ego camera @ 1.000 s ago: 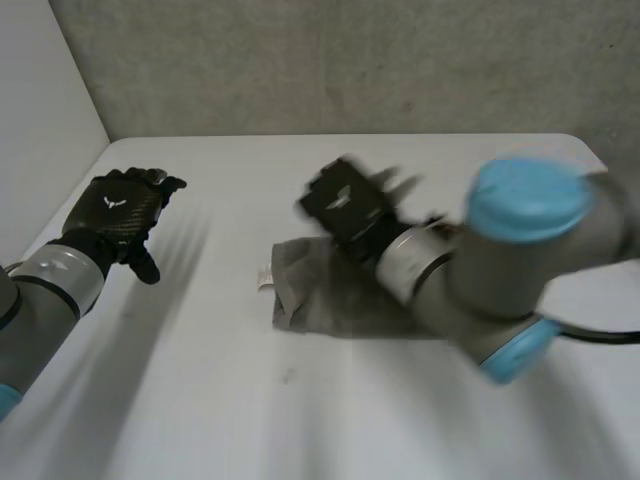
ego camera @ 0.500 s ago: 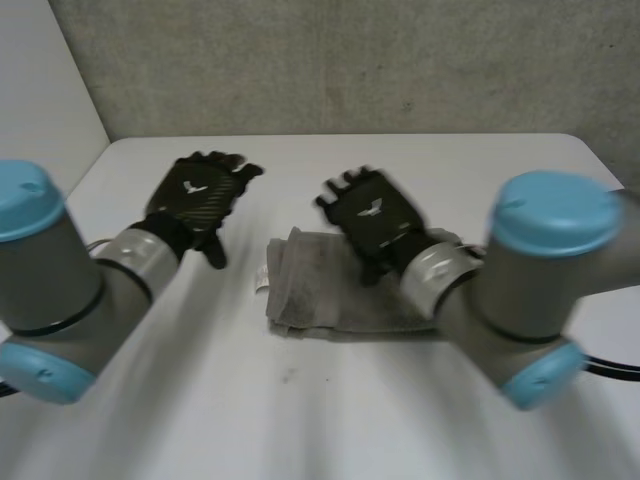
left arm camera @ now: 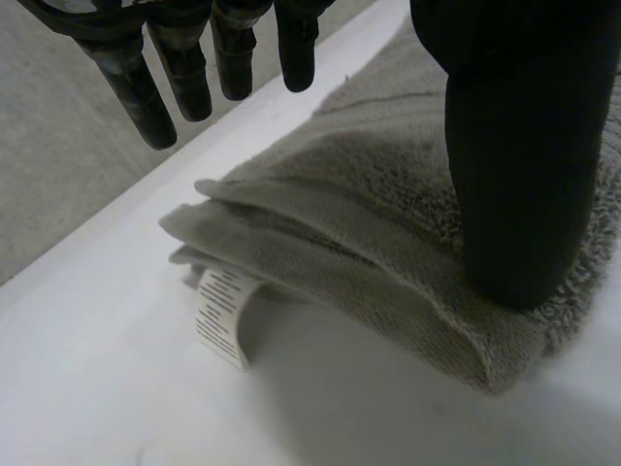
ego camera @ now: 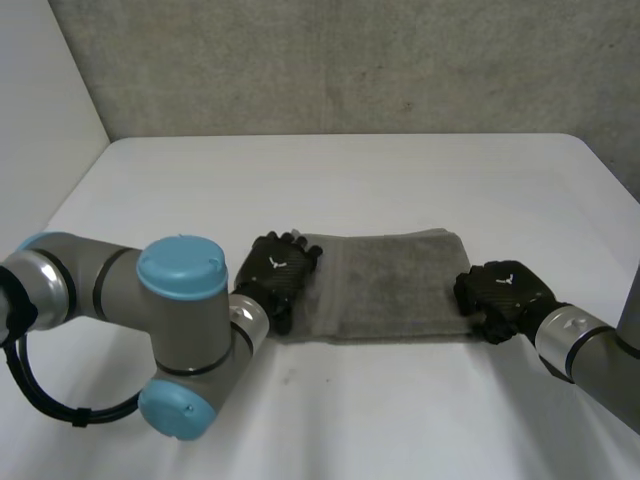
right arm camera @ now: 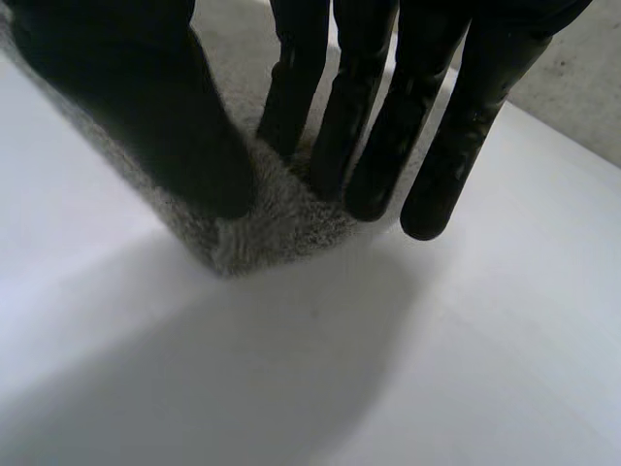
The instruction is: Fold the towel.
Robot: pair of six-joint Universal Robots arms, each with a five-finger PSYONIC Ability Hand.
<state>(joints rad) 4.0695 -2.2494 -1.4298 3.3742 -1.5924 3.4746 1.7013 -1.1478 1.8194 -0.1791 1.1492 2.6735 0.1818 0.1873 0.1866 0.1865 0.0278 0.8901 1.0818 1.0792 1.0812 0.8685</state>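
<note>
Saw the left arm (ego camera: 180,350) bent low at the lower left of the head view, over the white table (ego camera: 350,180). Found the left hand (ego camera: 280,278) just right of it, resting on the left end of the folded grey towel (ego camera: 395,285), stretched as a long strip across the lower middle of the frame. In the left wrist view, noted the thumb (left arm camera: 524,175) pressed down on the towel's (left arm camera: 388,204) top layer near the folded edge, with the fingers (left arm camera: 184,68) straight and clear of the cloth: released, grasping nothing. Spotted a white printed label (left arm camera: 225,316) poking out from under the layers at that end. At lower right, found the right hand (ego camera: 500,292) on the towel's right end. In the right wrist view, saw curled fingers (right arm camera: 374,126) and thumb closing on the towel's (right arm camera: 272,223) corner.
</note>
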